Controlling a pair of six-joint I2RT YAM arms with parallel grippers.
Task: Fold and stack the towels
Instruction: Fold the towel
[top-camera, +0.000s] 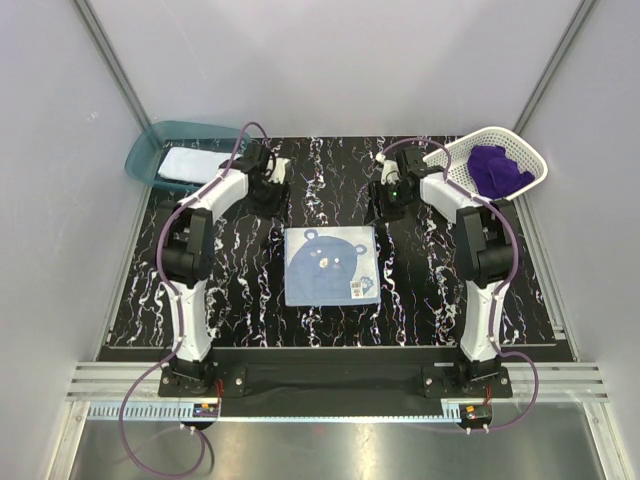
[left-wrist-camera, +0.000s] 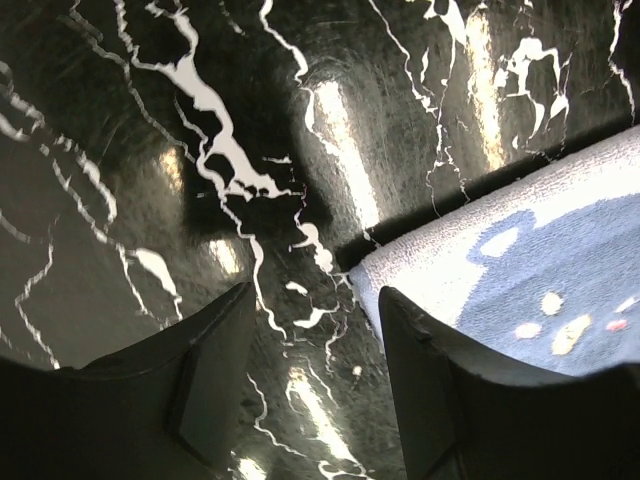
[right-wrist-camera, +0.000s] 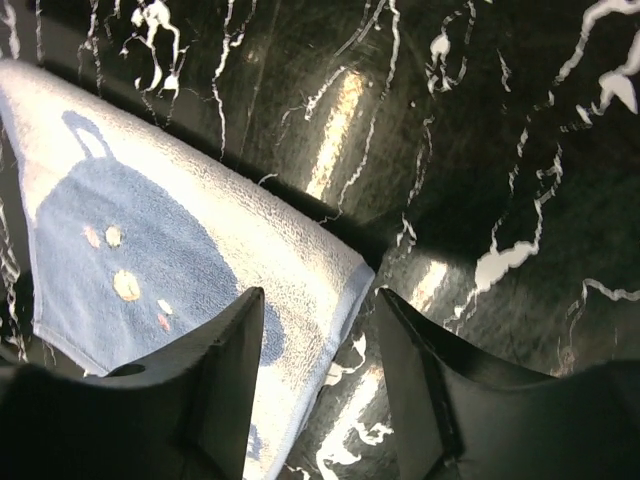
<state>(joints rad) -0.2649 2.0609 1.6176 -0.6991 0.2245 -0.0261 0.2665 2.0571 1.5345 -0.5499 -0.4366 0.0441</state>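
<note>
The light blue towel (top-camera: 331, 265) with a darker bear face lies spread flat on the black marbled table. My left gripper (top-camera: 268, 190) is open and empty above the table near the towel's far left corner (left-wrist-camera: 400, 265). My right gripper (top-camera: 388, 200) is open and empty, hovering over the towel's far right corner (right-wrist-camera: 340, 270). The purple towel (top-camera: 497, 168) lies bunched in the white mesh basket (top-camera: 530, 155) at the back right. The white towel (top-camera: 187, 163) lies in the teal bin (top-camera: 145, 150) at the back left.
The black marbled tabletop (top-camera: 240, 290) surrounds the towel. White enclosure walls stand at the left, right and back. The arm bases sit on a rail at the near edge.
</note>
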